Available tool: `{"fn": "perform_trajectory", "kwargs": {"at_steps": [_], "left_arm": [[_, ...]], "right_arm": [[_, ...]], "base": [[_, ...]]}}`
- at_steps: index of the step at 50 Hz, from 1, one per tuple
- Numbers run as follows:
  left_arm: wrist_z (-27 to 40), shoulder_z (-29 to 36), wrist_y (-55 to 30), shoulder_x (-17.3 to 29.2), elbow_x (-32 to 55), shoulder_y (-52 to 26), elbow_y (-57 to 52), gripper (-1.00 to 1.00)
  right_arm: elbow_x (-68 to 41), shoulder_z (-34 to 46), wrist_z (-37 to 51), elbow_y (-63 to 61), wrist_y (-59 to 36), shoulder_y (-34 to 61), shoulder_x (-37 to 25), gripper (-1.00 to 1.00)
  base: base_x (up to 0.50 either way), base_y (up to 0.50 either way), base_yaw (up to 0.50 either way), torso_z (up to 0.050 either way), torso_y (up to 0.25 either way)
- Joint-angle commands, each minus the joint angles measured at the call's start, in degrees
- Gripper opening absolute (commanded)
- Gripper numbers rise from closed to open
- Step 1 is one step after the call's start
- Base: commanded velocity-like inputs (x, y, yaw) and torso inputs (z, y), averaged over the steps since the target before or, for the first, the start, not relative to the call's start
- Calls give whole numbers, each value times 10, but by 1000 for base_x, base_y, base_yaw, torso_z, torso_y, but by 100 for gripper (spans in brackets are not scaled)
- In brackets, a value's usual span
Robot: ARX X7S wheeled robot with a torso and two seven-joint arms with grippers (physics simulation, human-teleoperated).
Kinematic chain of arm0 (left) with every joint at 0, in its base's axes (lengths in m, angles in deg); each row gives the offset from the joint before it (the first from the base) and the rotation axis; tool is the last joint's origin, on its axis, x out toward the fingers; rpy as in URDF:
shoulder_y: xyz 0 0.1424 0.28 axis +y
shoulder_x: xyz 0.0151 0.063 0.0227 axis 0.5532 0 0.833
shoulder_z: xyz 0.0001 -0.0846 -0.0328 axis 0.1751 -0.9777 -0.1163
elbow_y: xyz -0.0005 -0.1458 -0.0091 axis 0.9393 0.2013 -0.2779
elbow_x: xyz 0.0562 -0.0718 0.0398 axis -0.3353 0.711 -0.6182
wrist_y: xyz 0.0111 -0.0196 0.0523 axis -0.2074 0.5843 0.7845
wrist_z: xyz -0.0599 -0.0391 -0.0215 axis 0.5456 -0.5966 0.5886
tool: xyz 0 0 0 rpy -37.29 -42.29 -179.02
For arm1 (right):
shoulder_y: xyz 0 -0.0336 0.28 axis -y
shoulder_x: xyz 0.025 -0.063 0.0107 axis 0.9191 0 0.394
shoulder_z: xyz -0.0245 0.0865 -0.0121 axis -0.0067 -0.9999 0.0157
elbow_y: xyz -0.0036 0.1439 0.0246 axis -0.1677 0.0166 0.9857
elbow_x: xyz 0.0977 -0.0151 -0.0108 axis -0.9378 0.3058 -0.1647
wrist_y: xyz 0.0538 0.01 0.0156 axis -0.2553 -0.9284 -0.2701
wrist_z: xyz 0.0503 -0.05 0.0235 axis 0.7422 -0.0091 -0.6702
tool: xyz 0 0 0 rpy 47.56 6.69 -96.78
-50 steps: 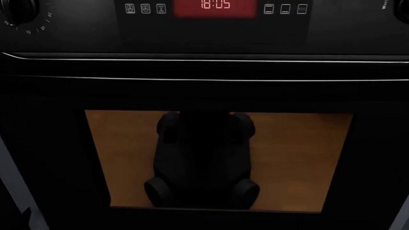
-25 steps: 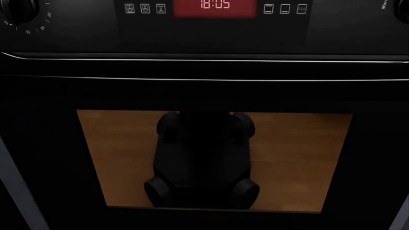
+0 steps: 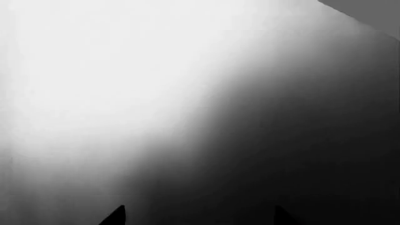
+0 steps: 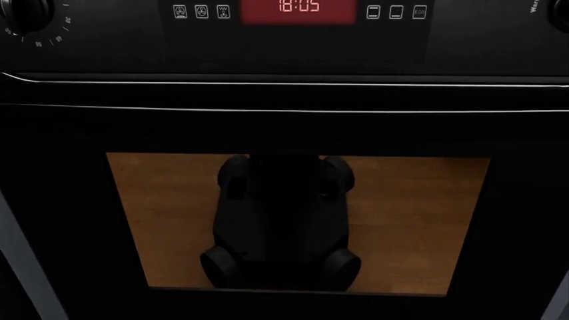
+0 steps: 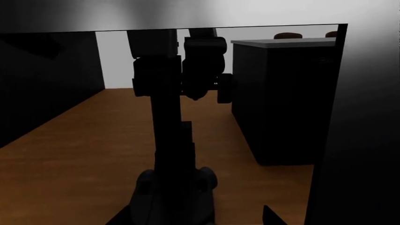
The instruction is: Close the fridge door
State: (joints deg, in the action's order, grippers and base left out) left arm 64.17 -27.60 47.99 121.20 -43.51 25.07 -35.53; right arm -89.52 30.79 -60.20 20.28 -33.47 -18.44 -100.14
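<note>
The fridge door cannot be made out with certainty in any view. In the left wrist view a smooth glossy surface, shading from white to black, fills the picture very close up; I cannot tell what it is. My left gripper is open in front of it, with only its two dark fingertips showing and nothing between them. My right gripper is also open and empty, its fingertips pointing at a dark glass pane. Neither gripper shows in the head view.
A black oven door fills the head view, close in front. Its glass window mirrors the wooden floor and my own dark body. Above is a control panel with a red clock. The right wrist view mirrors a black counter block.
The oven window's left edge has slid a little leftward in the head view, and a small dark tip at the lower left corner has gone from sight.
</note>
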Motion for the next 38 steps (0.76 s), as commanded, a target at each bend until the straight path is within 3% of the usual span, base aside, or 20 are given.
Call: {"fn": "perform_trajectory", "kwargs": {"at_steps": [1,5,8,13,18,19,21,22,25,28,38], "left_arm": [[-34,128,28,23,-125,-288,232,100],[-46,191,81,2,-191,-418,375,100],[-50,198,92,-10,-196,-441,396,100],[-54,141,9,2,-102,-248,115,100],[-16,-12,-86,10,76,78,-314,100],[1,-69,-106,-13,141,164,-400,100],[-5,-106,-88,-62,177,310,-544,100],[-8,-109,-90,-72,189,366,-565,100],[-57,-100,-10,-122,109,500,-623,100],[-63,-87,-6,-143,112,540,-622,100],[-71,-12,6,-169,66,480,-528,100]], "right_arm": [[-5,1,1,8,8,4,1,100],[-6,1,2,13,12,7,2,100],[-6,2,3,13,13,6,2,100],[-7,4,5,12,13,4,2,100],[-10,6,8,-8,4,-6,-4,100],[-12,5,9,-15,1,-10,-6,100],[-13,7,10,-21,-2,-14,-9,100],[-12,8,10,-23,-3,-14,-10,100],[-12,10,10,-31,-8,-18,-13,100],[-10,13,10,-32,-11,-15,-16,100],[-15,13,10,-26,-9,-9,-15,100]], "base": [[0,0,0,0,0],[0,0,0,0,0],[0,0,0,0,0],[0,0,0,0,0],[0,0,0,0,0],[0,0,0,0,0],[0,0,0,0,0],[0,0,0,0,0],[0,0,0,0,0],[0,0,0,0,0],[0,0,0,0,0]]}}
